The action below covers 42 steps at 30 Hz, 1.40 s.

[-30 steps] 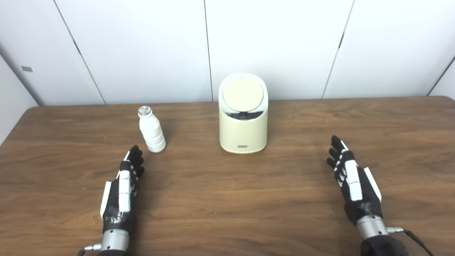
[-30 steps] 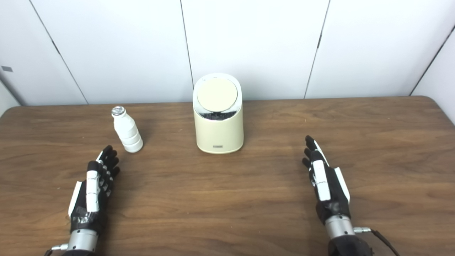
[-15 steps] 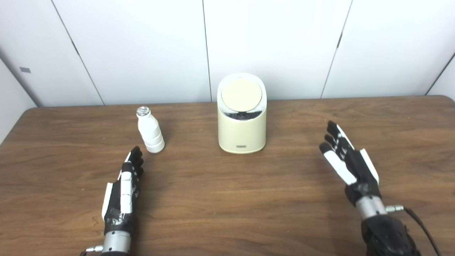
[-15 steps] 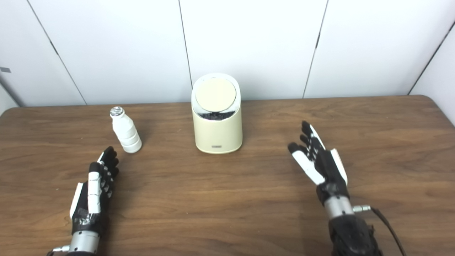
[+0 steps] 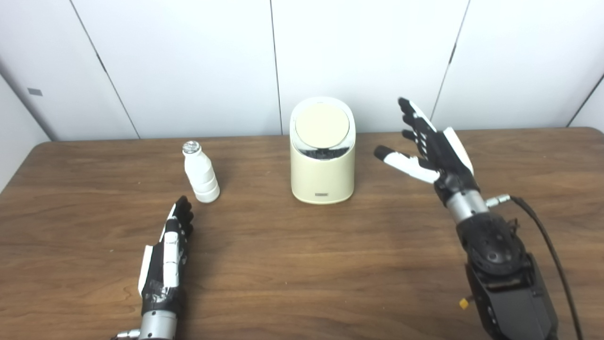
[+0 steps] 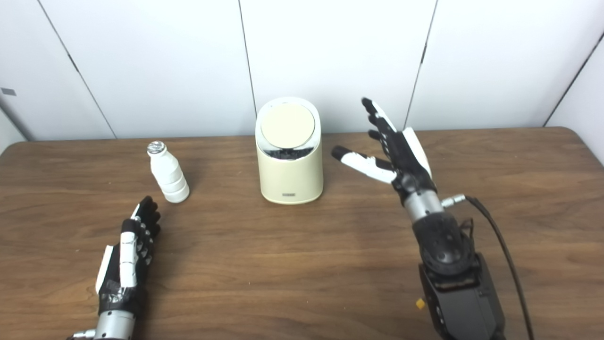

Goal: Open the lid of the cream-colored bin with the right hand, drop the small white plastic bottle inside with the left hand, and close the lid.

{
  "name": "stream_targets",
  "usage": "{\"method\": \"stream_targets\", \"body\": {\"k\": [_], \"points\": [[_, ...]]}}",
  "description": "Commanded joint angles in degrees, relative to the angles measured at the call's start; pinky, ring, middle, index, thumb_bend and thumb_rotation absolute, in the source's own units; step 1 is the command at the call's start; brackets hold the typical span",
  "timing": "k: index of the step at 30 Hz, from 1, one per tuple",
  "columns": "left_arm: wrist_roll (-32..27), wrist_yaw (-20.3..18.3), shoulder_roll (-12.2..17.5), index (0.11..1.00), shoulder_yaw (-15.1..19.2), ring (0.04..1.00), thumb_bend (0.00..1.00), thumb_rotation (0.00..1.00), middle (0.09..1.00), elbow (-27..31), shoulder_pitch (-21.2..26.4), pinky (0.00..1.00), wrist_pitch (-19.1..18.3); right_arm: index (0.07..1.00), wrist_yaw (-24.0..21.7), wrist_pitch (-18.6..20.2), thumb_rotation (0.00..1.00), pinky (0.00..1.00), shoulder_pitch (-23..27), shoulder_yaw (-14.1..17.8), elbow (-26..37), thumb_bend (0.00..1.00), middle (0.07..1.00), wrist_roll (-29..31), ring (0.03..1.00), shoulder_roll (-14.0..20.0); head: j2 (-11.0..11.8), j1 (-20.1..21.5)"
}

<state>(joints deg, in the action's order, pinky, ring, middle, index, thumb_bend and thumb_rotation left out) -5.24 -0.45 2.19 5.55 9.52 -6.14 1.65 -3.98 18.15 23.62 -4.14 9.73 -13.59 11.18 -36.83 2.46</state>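
The cream-colored bin (image 5: 322,163) stands at the middle back of the wooden table (image 5: 302,264), its round lid (image 5: 322,126) down and tilted toward me. A small white plastic bottle (image 5: 200,174) with a silver cap stands upright to the bin's left. My right hand (image 5: 427,148) is raised in the air to the right of the bin, open, fingers spread and thumb pointing toward the bin, touching nothing. My left hand (image 5: 169,245) is held edge-on and open well above the table, just in front of the bottle and apart from it.
White wall panels (image 5: 188,61) rise right behind the table's far edge. A black cable (image 5: 542,236) trails from my right wrist. Bare wood lies between the hands and in front of the bin.
My right hand has moved further up and leftward toward the bin, with its thumb spreading out. The left hand, the bottle and the bin have stayed put.
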Motion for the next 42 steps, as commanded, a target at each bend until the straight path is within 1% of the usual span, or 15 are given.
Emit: {"method": "stream_targets", "body": {"k": [1,4,9,10,12,14,17,21,24,25,28,32,37,40,42], "points": [[0.47,-0.28,0.08,0.981,-0.48,0.988,0.55,1.0,0.977,0.26,0.13,1.0,1.84,0.928,-0.15,-0.01,0.44,0.88,4.24,-0.7,-0.11,0.85,0.964,-1.46,0.962,0.15,0.03,0.14],[0.37,-0.1,-0.14,0.976,-0.5,0.984,0.55,1.0,0.973,0.17,0.02,1.0,2.06,0.93,-0.53,0.52,0.44,0.87,7.0,-1.61,-1.86,0.87,0.966,-2.65,0.96,0.22,0.04,0.03],[0.65,0.03,-0.29,0.971,-0.66,0.982,0.55,1.0,0.969,0.11,-0.09,1.0,2.59,0.929,-0.57,1.37,0.47,0.85,10.68,-2.89,-4.3,0.92,0.967,-4.98,0.951,0.19,-0.03,-0.06],[0.66,0.07,-0.34,0.969,-0.69,0.98,0.54,1.0,0.968,0.15,-0.11,1.0,2.53,0.929,-0.71,1.43,0.46,0.85,11.54,-3.21,-4.91,0.92,0.969,-5.32,0.954,0.17,-0.03,-0.06],[0.77,0.11,-0.38,0.967,-0.78,0.977,0.54,1.0,0.964,0.16,-0.19,1.0,2.55,0.935,-1.08,1.21,0.39,0.87,13.14,-4.05,-6.17,0.9,0.972,-6.15,0.966,0.36,-0.07,-0.21],[0.95,0.16,-0.34,0.971,-0.8,0.983,0.54,1.0,0.965,0.0,-0.27,1.0,2.82,0.936,-1.14,0.21,0.35,0.86,14.95,-5.01,-8.32,0.91,0.962,-7.18,0.952,0.59,-0.05,-0.31],[0.47,0.1,-0.45,0.976,-0.72,0.986,0.54,1.0,0.972,0.44,-0.43,1.0,2.53,0.932,-1.12,0.08,0.32,0.84,17.36,-6.14,-10.82,0.94,0.956,-8.37,0.943,0.44,-0.17,-0.25],[0.76,0.24,-0.61,0.976,-0.83,0.986,0.54,1.0,0.976,0.88,-0.53,1.0,2.21,0.929,-1.53,1.13,0.34,0.8,19.58,-7.57,-13.21,0.95,0.948,-10.03,0.92,0.48,-0.38,-0.3],[0.99,0.28,-0.66,0.974,-0.88,0.98,0.54,1.0,0.969,0.47,-0.52,1.0,2.82,0.927,-1.45,0.78,0.33,0.79,20.54,-8.3,-14.9,0.95,0.942,-10.86,0.912,0.34,-0.46,-0.28],[0.92,0.26,-0.66,0.974,-0.87,0.979,0.54,1.0,0.967,0.37,-0.51,1.0,2.95,0.927,-1.3,0.11,0.34,0.8,20.69,-8.56,-15.39,0.95,0.94,-11.13,0.913,0.34,-0.46,-0.28],[0.96,0.31,-0.68,0.974,-0.89,0.974,0.54,1.0,0.961,0.35,-0.51,0.99,2.96,0.925,-0.7,-1.55,0.33,0.82,20.93,-9.34,-16.7,0.94,0.939,-12.03,0.921,0.22,-0.6,-0.37],[1.35,0.45,-0.75,0.971,-1.02,0.977,0.54,1.0,0.961,0.43,-0.51,1.0,2.96,0.921,0.29,-2.42,0.31,0.85,21.37,-10.0,-18.7,0.92,0.935,-13.36,0.929,-0.38,-0.96,-0.56],[0.84,0.71,-1.31,0.965,-1.02,0.98,0.55,1.0,0.968,1.13,-0.57,0.99,2.39,0.92,1.38,-3.85,0.32,0.86,21.72,-10.93,-21.24,0.91,0.932,-15.6,0.933,-0.19,-1.11,-0.71],[0.84,0.75,-1.51,0.965,-1.05,0.981,0.55,1.0,0.969,1.33,-0.66,0.99,2.14,0.913,1.94,-5.07,0.33,0.86,21.93,-11.15,-22.79,0.92,0.925,-16.46,0.927,0.1,-1.23,-0.73],[0.67,0.69,-1.61,0.974,-0.99,0.983,0.55,1.0,0.968,1.28,-0.66,1.0,2.21,0.915,2.08,-5.46,0.36,0.88,22.0,-11.29,-23.51,0.94,0.93,-17.09,0.931,0.33,-1.35,-0.78]]}}
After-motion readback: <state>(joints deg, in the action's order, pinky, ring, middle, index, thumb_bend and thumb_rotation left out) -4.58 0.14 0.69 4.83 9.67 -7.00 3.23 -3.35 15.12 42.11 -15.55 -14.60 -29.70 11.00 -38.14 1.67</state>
